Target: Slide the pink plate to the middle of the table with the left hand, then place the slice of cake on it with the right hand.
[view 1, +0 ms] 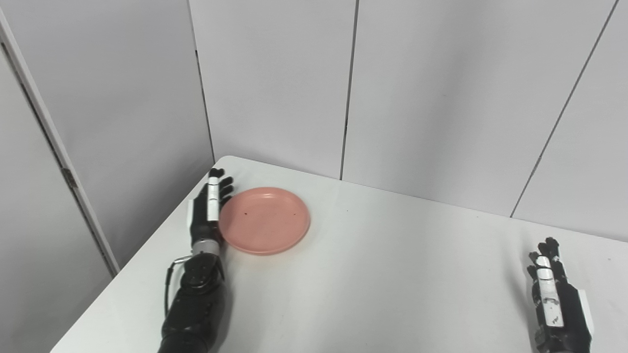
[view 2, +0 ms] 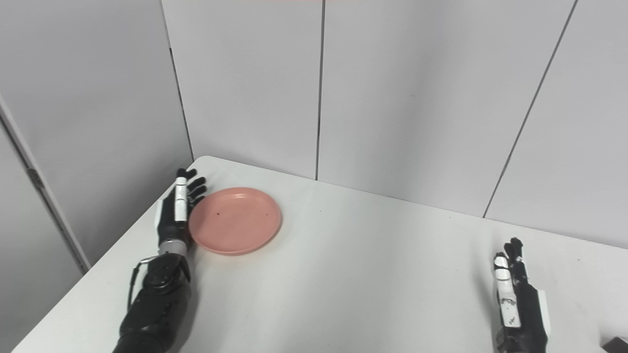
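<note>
A pink plate (view 1: 265, 220) lies empty on the white table (view 1: 382, 274) near its far left corner. My left hand (view 1: 208, 208) is open, fingers straight, standing on edge against the plate's left rim. My right hand (view 1: 554, 299) is open and empty, resting on edge at the table's right front, far from the plate. A dark corner of something (view 2: 617, 344) shows at the bottom right edge of the right eye view; I cannot tell whether it is the cake.
Grey wall panels (view 1: 441, 98) stand close behind the table's far edge. The table's left edge (view 1: 142, 255) runs just left of my left arm.
</note>
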